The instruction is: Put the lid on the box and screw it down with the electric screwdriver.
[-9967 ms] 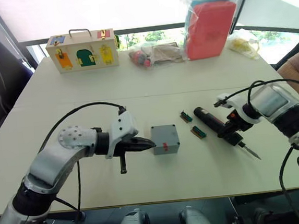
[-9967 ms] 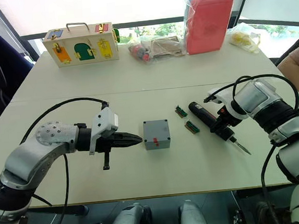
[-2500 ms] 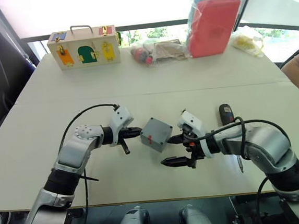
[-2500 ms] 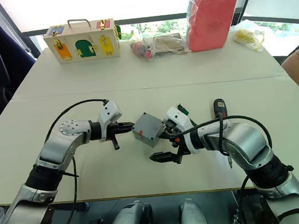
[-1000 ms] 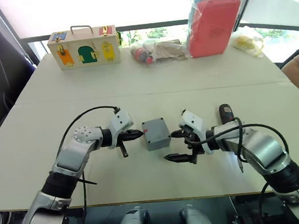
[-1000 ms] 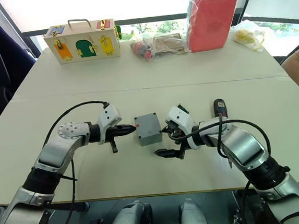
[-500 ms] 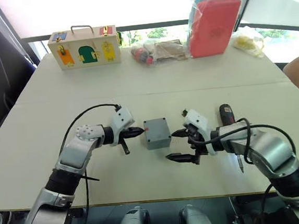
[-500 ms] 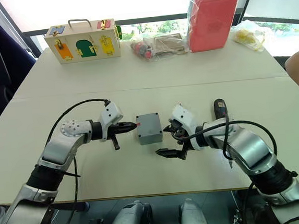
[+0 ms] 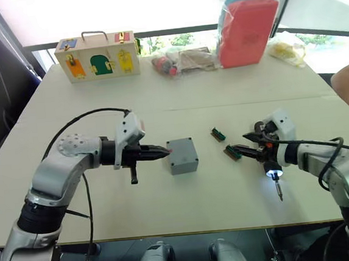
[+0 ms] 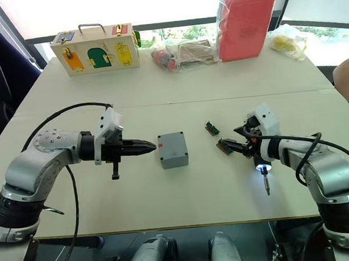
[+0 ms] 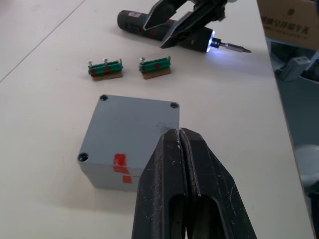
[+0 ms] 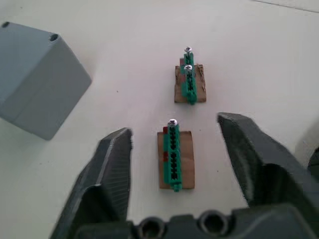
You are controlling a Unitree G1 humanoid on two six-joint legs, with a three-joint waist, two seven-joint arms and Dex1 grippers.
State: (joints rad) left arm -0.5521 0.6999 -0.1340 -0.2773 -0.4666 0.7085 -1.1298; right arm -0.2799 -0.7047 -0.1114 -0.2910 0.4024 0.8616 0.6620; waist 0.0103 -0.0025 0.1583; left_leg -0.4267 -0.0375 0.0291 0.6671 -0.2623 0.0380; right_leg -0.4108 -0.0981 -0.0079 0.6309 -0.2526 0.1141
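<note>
Big bright windows sit along the top of the frame, and a wide pale table [image 9: 177, 93] takes up most of what we see. At the upper right a red bag [image 9: 245, 29] stands in clear plastic. At the upper left is a wooden box [image 9: 97, 55] with coloured latches.

Near the middle of the frame sits the box [image 9: 183, 156], grey and square. The lid [image 11: 134, 124] is already lying flat on top of it, with a red mark at one edge. We cannot tell if screws are in the corner holes.

Our left gripper [image 9: 164, 151] has its two fingers pressed together, and the tip is right at the side of the box. Our right gripper [image 12: 173, 125] is spread wide and holds nothing.

Right of the middle lies the electric screwdriver [image 11: 132, 21], just beside our right gripper, with its tip light on. Two small green strips [image 11: 104, 69] lie between it and the box.

We think the box is hard and light, so it could slide when pushed. We should press on its flat sides. We think the screwdriver is round and smooth and may roll, so we should pinch its black middle, away from the thin bit.
</note>
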